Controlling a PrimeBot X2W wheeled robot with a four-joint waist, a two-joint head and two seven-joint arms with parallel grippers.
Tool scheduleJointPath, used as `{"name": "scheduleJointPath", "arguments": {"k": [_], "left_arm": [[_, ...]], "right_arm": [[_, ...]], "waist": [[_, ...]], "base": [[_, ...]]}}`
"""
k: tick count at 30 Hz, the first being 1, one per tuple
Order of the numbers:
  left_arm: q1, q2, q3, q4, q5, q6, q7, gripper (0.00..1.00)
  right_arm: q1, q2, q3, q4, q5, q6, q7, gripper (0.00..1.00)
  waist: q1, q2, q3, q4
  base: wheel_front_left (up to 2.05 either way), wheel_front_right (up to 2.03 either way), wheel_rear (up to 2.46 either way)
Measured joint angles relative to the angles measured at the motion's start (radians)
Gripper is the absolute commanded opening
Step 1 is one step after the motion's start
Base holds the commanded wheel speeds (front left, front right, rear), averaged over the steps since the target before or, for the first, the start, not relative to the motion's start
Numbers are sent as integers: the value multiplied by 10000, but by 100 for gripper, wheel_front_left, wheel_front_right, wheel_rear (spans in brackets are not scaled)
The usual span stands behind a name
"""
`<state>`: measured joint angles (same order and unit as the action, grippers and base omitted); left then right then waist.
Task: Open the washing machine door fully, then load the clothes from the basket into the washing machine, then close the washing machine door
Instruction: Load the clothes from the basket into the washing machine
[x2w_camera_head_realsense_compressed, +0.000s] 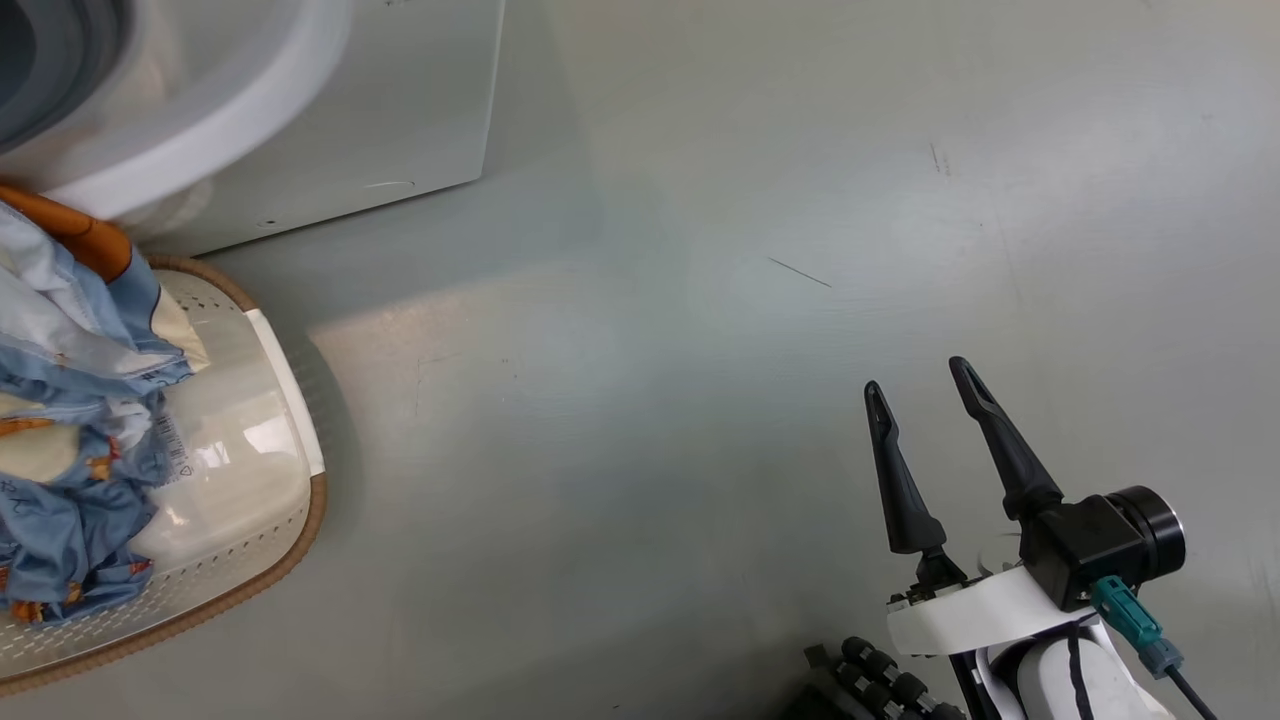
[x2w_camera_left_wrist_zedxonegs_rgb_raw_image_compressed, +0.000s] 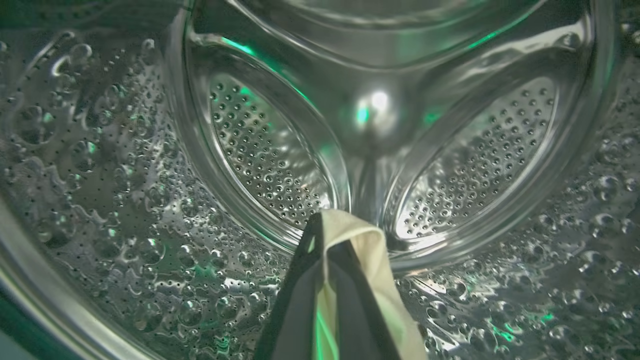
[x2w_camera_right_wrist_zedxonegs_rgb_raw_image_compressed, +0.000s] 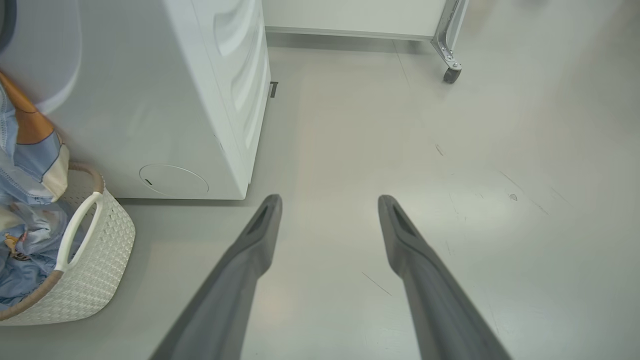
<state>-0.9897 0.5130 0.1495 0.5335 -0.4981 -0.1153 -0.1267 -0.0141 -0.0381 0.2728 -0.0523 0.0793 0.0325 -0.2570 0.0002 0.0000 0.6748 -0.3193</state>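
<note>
Cream-white plastic, the basket sits at the far left of the head view on the floor, close under the front of the washing machine. It is heaped with the clothes: light blue cloth printed with brown-orange figures, cream patches among it, and one orange-brown fold rising above the brown rim toward the machine.

Inside the machine, the left wrist view looks along the steel drum, whose dimpled, perforated wall curves around the left gripper. Its two fingers are clenched on a cream-yellow piece, which loops over the tips and hangs down their right side, above the lower drum wall and short of the back plate.

To the right of the machine lies open grey floor. The right gripper hangs over it at the lower right, jaws spread wide and holding nothing, well apart from the basket and clothes. In the right wrist view, the machine's corner stands ahead and left of those fingers, the basket's white handle further left, and a wheeled metal frame far beyond at the top.
</note>
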Motion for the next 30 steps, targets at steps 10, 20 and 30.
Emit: {"name": "scheduleJointPath", "arguments": {"k": [10,20,30], "left_arm": [[-375,73,-464,1419,194,-75,-307,0],[-334,159,-1244,2548,872,-75,222,25],[-718,-163,-1559,3287,1110,201,495,100]], "right_arm": [[-37,2,263,8,82,-82,-2,100],[-19,2,221,90,84,-86,-2,100],[-42,0,109,123,291,-251,-2,100]], "waist": [[-1,0,112,-26],[-1,1,-17,-164],[-1,0,-145,43]], "base": [[0,0,0],[0,0,0],[0,0,0]]}}
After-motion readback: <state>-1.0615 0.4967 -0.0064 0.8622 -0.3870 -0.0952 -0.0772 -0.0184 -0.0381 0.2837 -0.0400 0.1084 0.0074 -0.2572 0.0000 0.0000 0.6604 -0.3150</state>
